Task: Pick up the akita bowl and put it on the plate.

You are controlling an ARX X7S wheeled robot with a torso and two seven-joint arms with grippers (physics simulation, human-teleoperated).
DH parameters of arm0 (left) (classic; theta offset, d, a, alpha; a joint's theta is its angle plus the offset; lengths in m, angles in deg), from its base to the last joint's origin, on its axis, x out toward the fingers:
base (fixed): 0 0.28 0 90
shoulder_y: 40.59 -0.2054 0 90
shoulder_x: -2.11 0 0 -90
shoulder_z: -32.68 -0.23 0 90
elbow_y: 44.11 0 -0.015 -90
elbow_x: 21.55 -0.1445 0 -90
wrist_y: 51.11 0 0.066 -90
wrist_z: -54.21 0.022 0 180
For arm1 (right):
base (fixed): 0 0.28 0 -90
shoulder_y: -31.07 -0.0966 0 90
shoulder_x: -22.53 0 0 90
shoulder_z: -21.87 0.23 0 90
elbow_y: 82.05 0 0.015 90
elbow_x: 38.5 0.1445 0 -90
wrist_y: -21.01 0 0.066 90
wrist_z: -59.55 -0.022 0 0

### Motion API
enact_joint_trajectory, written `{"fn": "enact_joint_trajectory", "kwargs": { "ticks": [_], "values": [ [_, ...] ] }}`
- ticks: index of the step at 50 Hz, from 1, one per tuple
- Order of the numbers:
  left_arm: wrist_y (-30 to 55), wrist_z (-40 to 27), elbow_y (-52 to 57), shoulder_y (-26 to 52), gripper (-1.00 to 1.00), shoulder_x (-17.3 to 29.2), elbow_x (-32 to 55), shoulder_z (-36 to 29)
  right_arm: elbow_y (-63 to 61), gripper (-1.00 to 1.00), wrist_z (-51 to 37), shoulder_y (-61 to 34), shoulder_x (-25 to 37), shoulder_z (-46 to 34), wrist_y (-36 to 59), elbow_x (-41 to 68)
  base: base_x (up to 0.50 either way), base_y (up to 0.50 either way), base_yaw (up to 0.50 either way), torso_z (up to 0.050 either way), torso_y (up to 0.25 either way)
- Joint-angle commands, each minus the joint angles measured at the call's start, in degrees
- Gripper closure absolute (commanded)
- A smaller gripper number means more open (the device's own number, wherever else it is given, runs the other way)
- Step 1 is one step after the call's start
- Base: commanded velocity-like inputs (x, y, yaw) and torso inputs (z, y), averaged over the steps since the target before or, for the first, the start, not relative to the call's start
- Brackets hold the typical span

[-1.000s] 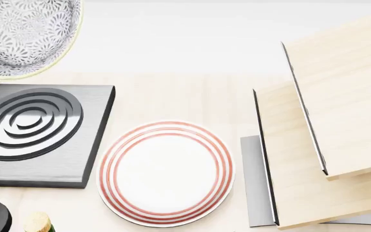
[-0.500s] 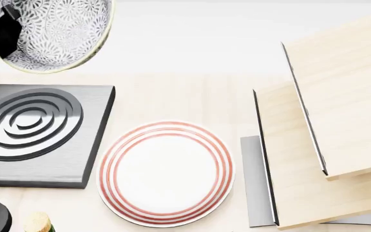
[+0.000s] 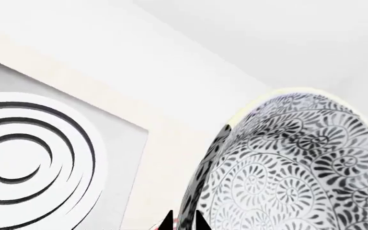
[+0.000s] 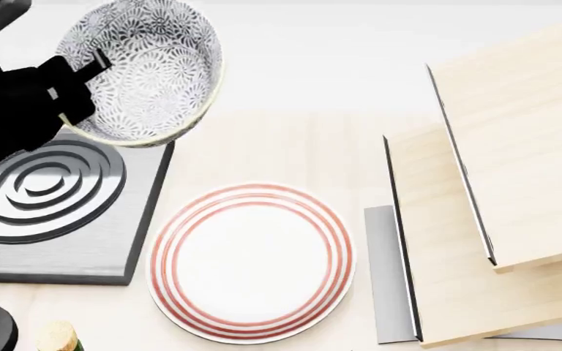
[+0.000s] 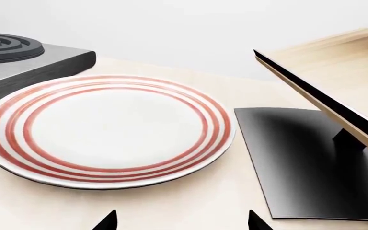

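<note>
1 akita bowl [image 4: 144,73], 1 plate [image 4: 252,262]

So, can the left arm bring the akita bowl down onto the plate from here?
Probably yes. The left gripper holds the akita bowl by its rim, up over the far corner of the burner. The plate lies bare, and nothing stands between the two.

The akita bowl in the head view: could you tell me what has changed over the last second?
Carried by the left gripper, the akita bowl has moved right and down from the top-left corner, now over the burner's far edge. The plate, burner and wooden boards are unchanged.
</note>
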Motion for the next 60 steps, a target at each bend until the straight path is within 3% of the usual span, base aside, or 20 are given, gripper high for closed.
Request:
{"fn": "enact_joint_trajectory", "kwargs": {
  "ticks": [1,14,23,29,42,60],
  "values": [
    [-2.21,0.31,-2.87,0.93,1.00,-2.00,-3.93,-4.44,1.11,-1.00,-0.13,0.28,0.09,-0.56,1.45,0.39,0.00,0.00,0.00,0.000,0.000],
    [-1.08,0.60,-1.82,0.73,1.00,-2.72,-4.85,-6.87,1.60,-1.00,-0.05,0.22,0.02,-0.77,1.21,0.73,0.00,0.00,0.00,-0.001,0.000],
    [-2.95,4.34,-6.99,2.00,1.00,-4.43,-7.29,-10.16,2.53,-1.00,0.06,0.05,-0.11,-0.84,0.44,0.87,0.00,0.00,0.00,-0.001,0.000],
    [-1.14,6.35,-4.93,1.22,1.00,-4.82,-7.49,-12.35,2.67,-1.00,0.05,0.09,-0.12,-0.99,0.24,0.90,0.00,0.00,0.00,0.000,0.000],
    [-9.96,15.33,-22.44,5.16,1.00,-8.38,-11.71,-15.78,3.84,-1.00,0.15,-0.27,-0.33,-1.24,-0.02,1.06,0.00,0.00,0.00,-0.001,0.000],
    [-14.08,18.37,-28.48,5.43,1.00,-11.65,-12.67,-16.78,3.91,-1.00,0.01,-0.32,-0.10,-1.53,0.14,1.32,0.00,0.00,0.00,-0.001,0.000]
  ]
}}
